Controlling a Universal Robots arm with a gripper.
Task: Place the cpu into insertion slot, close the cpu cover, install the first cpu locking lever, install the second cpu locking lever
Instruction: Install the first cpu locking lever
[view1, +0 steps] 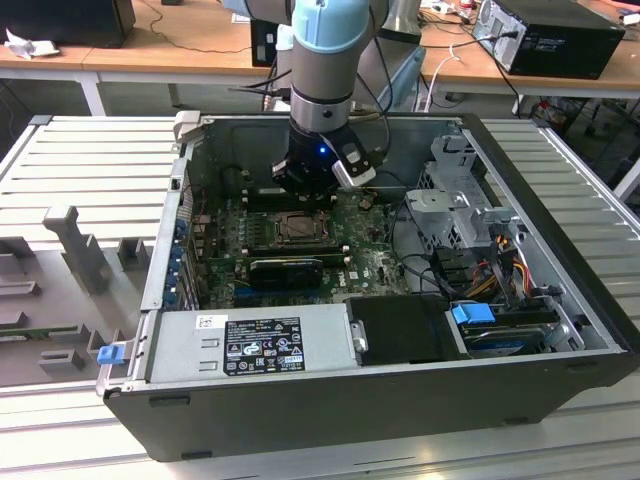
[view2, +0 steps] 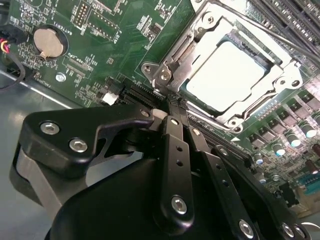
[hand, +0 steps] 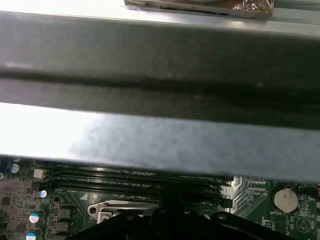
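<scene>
The cpu (view2: 227, 75) lies flat in the insertion slot (view1: 300, 228), its pale face showing through the window of the cpu cover (view2: 212, 25). The cover's metal frame is folded down around the chip. My gripper (view2: 172, 102) is shut, both black fingers pressed together with nothing between them. Their tips rest at the socket's near corner, beside a metal bracket (view2: 160, 75). In the exterior view the gripper (view1: 315, 190) hangs just behind the socket, low over the green motherboard (view1: 370, 265). The socket's rim (hand: 125, 206) shows in the first wrist view.
The open computer case holds a power supply (view1: 250, 345) at the front and a drive cage (view1: 460, 200) with cables on the exterior view's right. A coin battery (view2: 48, 41) and memory slots (hand: 135, 177) sit near the socket. The case wall (hand: 150, 65) stands close by.
</scene>
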